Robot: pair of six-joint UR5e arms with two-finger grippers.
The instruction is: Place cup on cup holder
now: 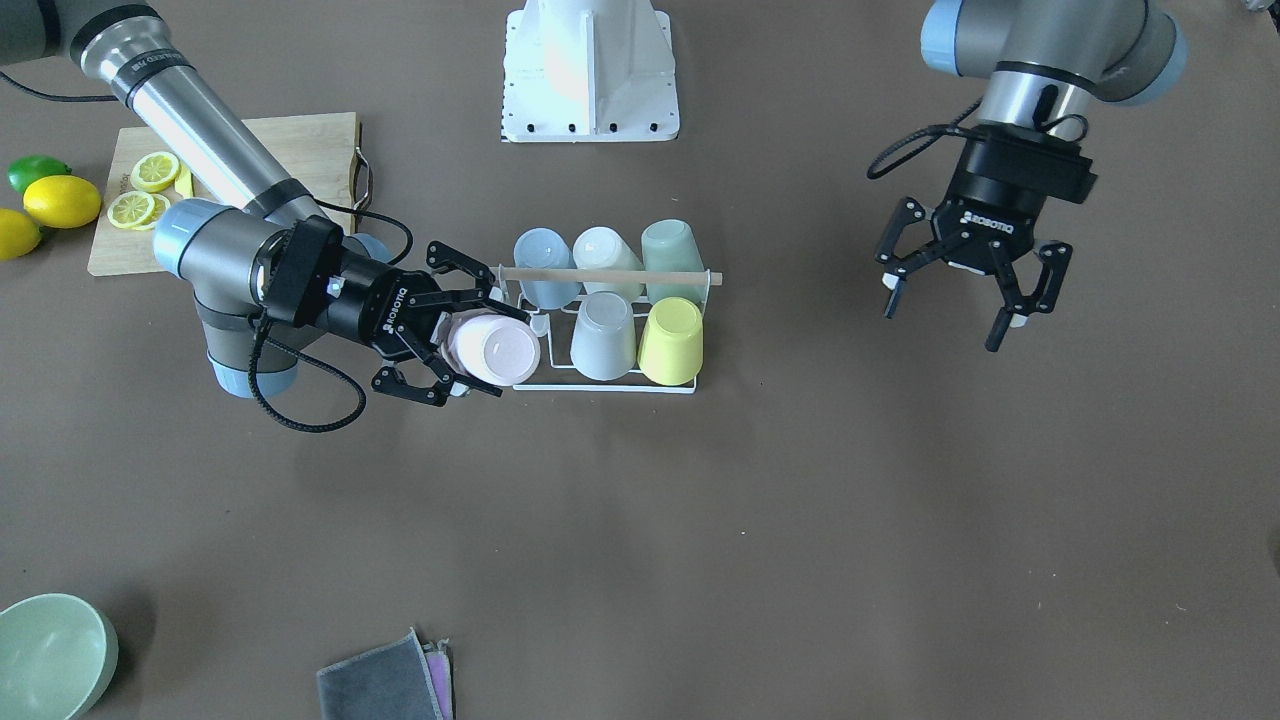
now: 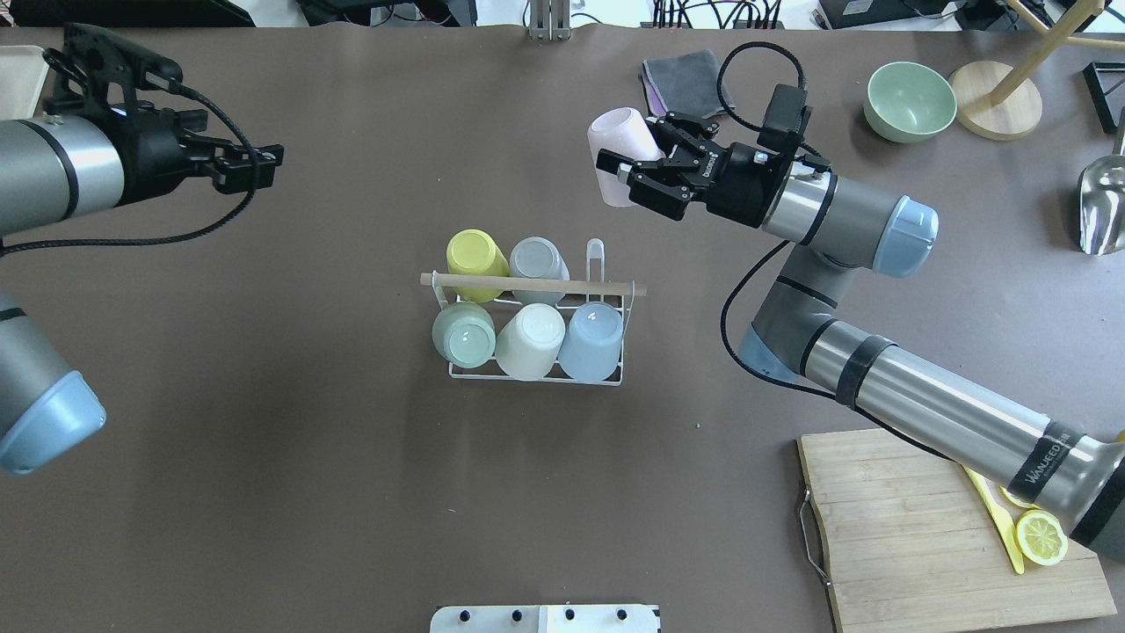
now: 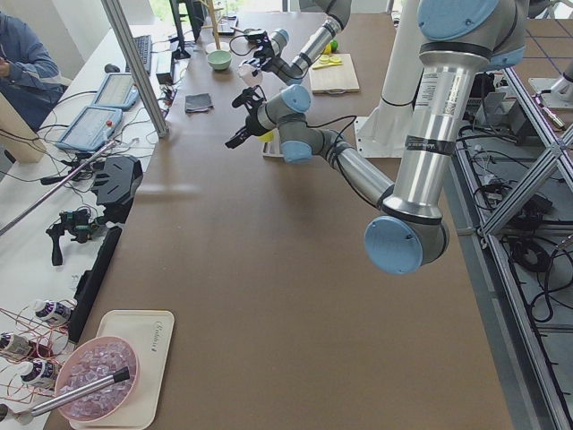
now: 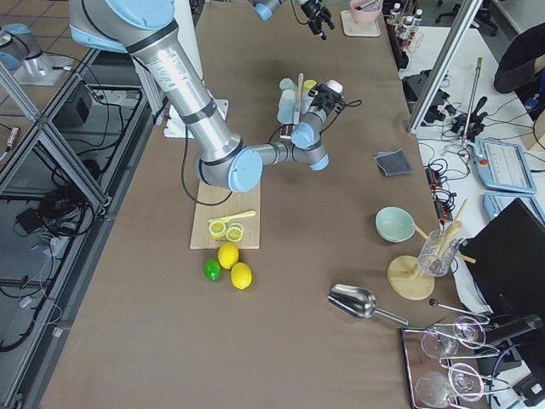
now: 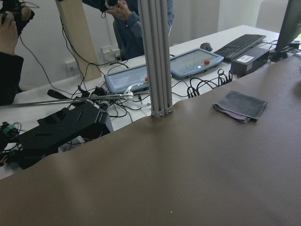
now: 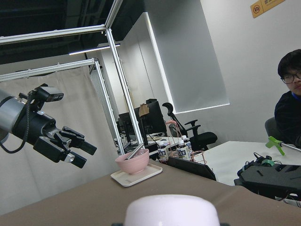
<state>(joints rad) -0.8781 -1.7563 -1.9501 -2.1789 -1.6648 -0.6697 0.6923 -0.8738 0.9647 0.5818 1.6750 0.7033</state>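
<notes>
Five pastel plastic cups (image 2: 530, 338) sit upturned on white wire cup holder (image 2: 527, 378), mid-bench. One prong (image 2: 595, 253) at holder's corner is bare. Right gripper (image 2: 626, 174) clamps pale pink cup (image 2: 618, 141), held aloft beyond holder. Judged carrying step; next likely calls for lowering cup mouth-down over bare prong. Left gripper (image 1: 945, 320) spread wide, empty.

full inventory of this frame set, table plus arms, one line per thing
cup holder: 1, white wire with a wooden rod, table centre
cups on holder: 5, yellow, grey, green, cream, blue, upside down on the prongs
pink cup: 1, pale pink, in the air, not on the holder
cutting board: 1, wood, robot's right side
lemon slices: a few, yellow, on the cutting board
lemons: 2, yellow, beside the board
lime: 1, green, next to the lemons
bowl: 1, pale green, far right side
cloth: 1, grey over pink, far edge
scoop: 1, metal, right end
left gripper: 1, black, open and empty, raised
right gripper: 1, black, shut on the pink cup
</notes>
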